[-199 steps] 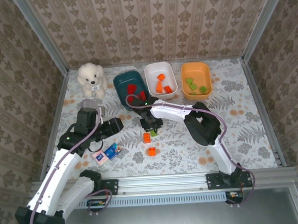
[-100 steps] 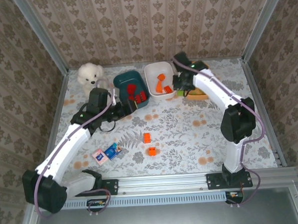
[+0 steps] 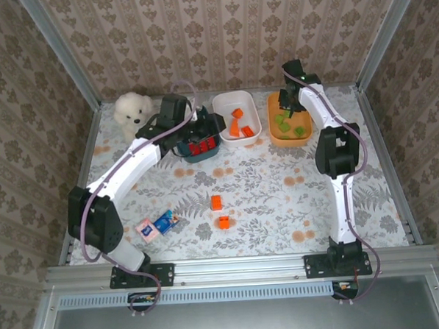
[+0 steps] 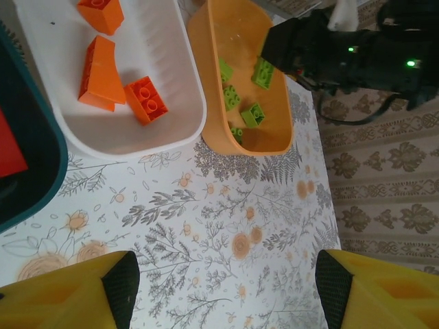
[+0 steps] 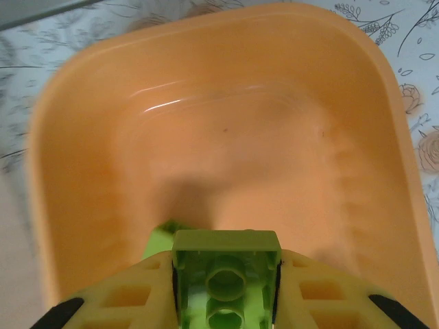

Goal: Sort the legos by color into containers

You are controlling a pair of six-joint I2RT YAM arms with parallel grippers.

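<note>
The right end effector is closed on a small light green plastic brick, which is gripped by its two flat opposite sides. Directly below the end effector lies the orange rounded plastic bin, in which other green bricks are already gathered. The brick is judged to be light, hard and stiff, with smooth walls that may slip, so a grasp across the flat sides, not the studs, is advised. The left end effector is opened wide and nothing is held in it; the white plastic bin is seen ahead of it.
</note>
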